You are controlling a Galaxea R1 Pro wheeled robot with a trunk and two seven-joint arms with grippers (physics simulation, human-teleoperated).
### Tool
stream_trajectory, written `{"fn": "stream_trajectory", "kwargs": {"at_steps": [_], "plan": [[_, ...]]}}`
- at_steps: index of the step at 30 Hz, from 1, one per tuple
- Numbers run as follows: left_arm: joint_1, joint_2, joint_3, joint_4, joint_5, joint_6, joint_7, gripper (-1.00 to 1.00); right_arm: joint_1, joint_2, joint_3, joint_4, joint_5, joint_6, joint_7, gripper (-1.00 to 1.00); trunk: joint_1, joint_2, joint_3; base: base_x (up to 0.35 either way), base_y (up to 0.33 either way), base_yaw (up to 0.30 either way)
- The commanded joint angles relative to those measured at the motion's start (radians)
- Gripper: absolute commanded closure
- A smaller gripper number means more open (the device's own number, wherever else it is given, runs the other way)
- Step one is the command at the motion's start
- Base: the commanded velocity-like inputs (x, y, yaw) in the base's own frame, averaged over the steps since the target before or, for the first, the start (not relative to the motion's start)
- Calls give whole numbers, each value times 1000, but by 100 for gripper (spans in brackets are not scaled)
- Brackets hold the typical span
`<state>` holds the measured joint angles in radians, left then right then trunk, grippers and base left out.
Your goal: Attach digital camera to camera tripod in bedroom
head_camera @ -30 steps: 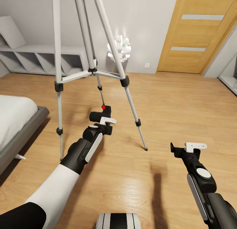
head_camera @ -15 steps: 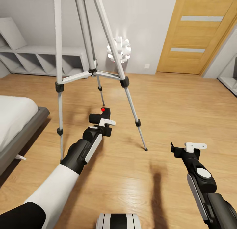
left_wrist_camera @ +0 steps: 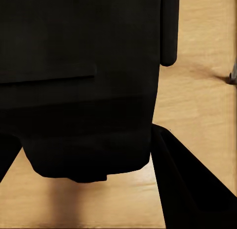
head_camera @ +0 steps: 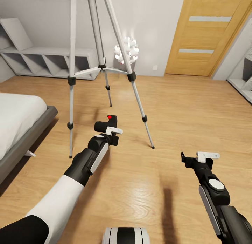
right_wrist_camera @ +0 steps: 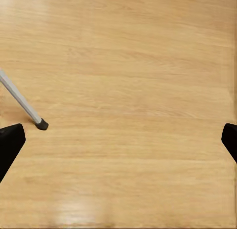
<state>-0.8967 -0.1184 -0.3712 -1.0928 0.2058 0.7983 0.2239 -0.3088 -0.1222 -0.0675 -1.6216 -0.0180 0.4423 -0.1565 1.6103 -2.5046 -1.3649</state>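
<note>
My left gripper [head_camera: 109,129] is shut on the digital camera [head_camera: 106,123], a small black box with a red button on top, held above the wood floor. In the left wrist view the camera's dark body [left_wrist_camera: 79,81] sits between the fingers [left_wrist_camera: 190,192]. The camera tripod [head_camera: 102,66] stands just beyond it, three silver legs spread; its head is cut off by the picture's upper edge. My right gripper [head_camera: 200,155] is open and holds nothing, right of the nearest tripod foot [head_camera: 152,147]. That tripod foot [right_wrist_camera: 42,124] also shows in the right wrist view, between the open gripper's [right_wrist_camera: 118,142] tips.
A low grey-framed bed [head_camera: 33,131] with a white mattress lies at the left. Grey shelves [head_camera: 45,60] and a white ball lamp [head_camera: 126,51] line the back wall; a wooden door [head_camera: 203,33] is at the right. Open wood floor [head_camera: 182,110] spreads to the right.
The whole view has shifted: the tripod now looks farther off and more of its feet and the bed show. Both arms keep their places in the picture; the camera stays gripped.
</note>
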Motion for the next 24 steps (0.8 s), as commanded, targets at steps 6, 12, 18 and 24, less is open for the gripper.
{"fn": "stream_trajectory", "kwargs": {"at_steps": [6, 12, 18, 24], "plan": [[-1, 0, -2, -5, 7, 4, 8, 100, 0, -1, 0, -1, -2, 6, -5, -100, -1, 0, -1, -101, 0, 0], [-1, 0, -2, -2, 7, 4, 8, 100, -1, -1, 0, -1, -2, 6, -5, -100, -1, 0, 3, -3, 0, 0], [-1, 0, -2, -1, 7, 4, 8, 100, -1, -1, 0, -1, -2, 6, -5, -100, -1, 0, 3, 0, 0, 0], [-1, 0, -2, 7, 7, 4, 8, 100, 0, -1, 0, -1, -2, 6, -5, -100, -2, 0, 7, 0, 0, 0]]}}
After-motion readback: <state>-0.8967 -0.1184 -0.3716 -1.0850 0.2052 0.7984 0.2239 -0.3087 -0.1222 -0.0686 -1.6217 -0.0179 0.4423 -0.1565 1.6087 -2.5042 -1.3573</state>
